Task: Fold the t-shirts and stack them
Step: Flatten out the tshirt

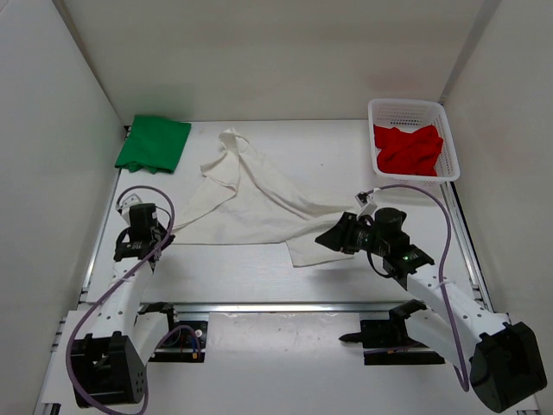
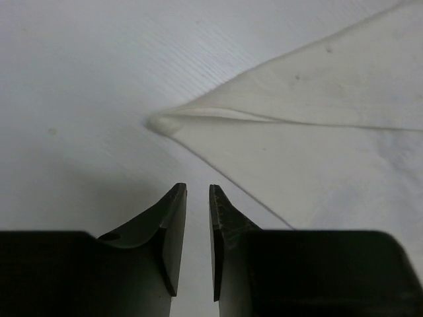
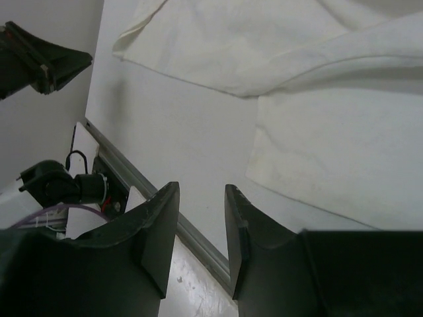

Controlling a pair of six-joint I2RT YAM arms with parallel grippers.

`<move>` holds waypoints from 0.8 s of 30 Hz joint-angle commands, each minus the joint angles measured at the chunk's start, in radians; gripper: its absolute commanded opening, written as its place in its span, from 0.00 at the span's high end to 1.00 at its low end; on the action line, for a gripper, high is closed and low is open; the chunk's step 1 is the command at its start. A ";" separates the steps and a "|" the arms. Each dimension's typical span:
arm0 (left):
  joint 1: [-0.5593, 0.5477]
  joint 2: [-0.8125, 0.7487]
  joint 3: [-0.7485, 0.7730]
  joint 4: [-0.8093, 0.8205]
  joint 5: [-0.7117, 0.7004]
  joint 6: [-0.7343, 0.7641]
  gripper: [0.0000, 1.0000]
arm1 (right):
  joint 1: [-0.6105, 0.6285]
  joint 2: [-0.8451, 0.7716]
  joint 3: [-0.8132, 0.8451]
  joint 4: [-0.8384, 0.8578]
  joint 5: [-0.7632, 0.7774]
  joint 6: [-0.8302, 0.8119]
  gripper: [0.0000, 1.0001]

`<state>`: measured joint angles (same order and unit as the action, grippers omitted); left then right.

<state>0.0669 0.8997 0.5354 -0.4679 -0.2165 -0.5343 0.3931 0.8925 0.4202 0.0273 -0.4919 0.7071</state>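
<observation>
White shirt (image 1: 246,203) lies spread but rumpled on the desk (image 1: 259,277), with its far end twisted into a peak, and it is not yet folded. Green shirt (image 1: 154,143), far-left of the white shirt, is a neat folded square, so one of the three looks done. Red shirt (image 1: 408,149) sits bunched in the basket (image 1: 406,106), far-right of the white shirt. What seems left is folding the white one, fetching and folding the red one, and stacking all three.

The left end effector (image 2: 197,188) sits low just off the white shirt's near-left corner and points at it. Its fingers are nearly together with a thin slit between them, and they hold nothing. The right end effector (image 3: 201,188) is just beside the white shirt's near-right flap, angled down, fingers apart and empty.
</observation>
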 commanded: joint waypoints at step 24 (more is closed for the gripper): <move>0.209 0.154 -0.195 0.356 0.086 -0.228 0.50 | 0.138 -0.038 -0.038 0.145 0.027 -0.054 0.67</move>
<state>0.2794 1.0214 0.3164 -0.1600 -0.1200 -0.7235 0.5289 0.8486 0.3809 0.1020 -0.4488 0.6621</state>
